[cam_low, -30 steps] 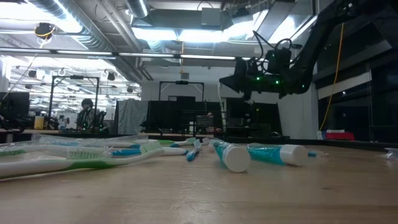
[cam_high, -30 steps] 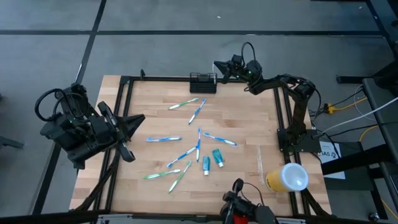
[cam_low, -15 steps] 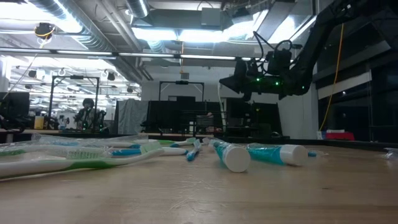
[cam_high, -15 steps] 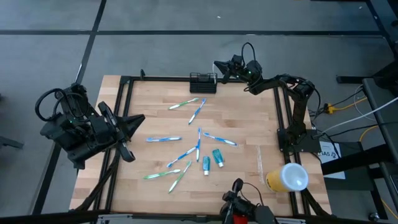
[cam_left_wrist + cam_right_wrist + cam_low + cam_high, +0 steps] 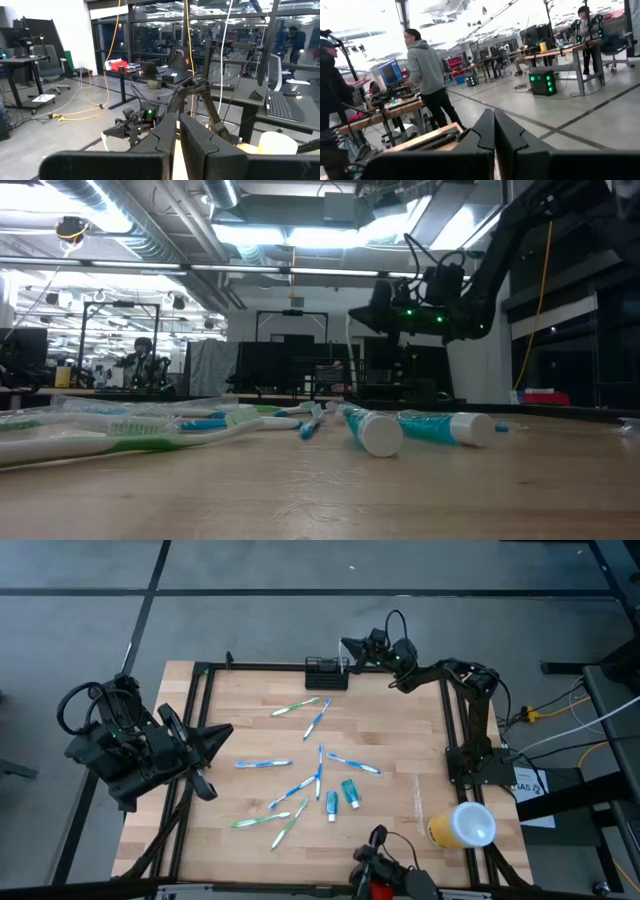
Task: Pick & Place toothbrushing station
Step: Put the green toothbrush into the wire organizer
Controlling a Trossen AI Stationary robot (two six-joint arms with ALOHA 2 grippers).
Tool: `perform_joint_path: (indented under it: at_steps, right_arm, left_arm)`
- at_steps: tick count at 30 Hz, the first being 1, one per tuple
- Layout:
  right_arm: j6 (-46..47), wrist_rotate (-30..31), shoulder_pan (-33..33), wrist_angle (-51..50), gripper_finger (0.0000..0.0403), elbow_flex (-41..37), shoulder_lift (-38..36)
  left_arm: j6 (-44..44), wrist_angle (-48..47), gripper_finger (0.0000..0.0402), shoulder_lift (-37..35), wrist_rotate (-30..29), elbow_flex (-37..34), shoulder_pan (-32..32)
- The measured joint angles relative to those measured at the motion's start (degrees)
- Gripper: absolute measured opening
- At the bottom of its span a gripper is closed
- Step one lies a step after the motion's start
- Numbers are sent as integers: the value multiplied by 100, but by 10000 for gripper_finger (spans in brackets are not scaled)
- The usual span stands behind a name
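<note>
Pale matt wooden table [image 5: 400,730]

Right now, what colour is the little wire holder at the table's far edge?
Black; the wire-mesh holder shows best in the high view.

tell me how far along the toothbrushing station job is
Nothing looks done: the black mesh holder sits at the table's far edge, with toothbrushes and toothpaste tubes loose mid-table. The right gripper hovers shut near the holder, holding a toothbrush. The left gripper waits, shut. All placing remains.

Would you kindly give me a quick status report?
Right gripper shut on a toothbrush, beside the mesh holder at the far edge. Left gripper shut, parked left. Nothing blocking.
</note>
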Motion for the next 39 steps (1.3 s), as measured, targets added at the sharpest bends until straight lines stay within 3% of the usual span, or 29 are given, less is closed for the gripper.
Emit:
perform_joint_path:
  at_steps: [15, 20, 39]
  right_arm:
    - [-107, -61, 7, -431, 0, 104, -2]
    - [183, 244, 8, -532, 3, 104, -2]
    - [877, 129, 8, -510, 146, 100, -2]
  left_arm:
    - [17, -42, 19, 4, 0, 0, -24]
    - [-20, -42, 19, 6, 0, 0, -59]
    - [-160, -39, 19, 114, 0, 0, -256]
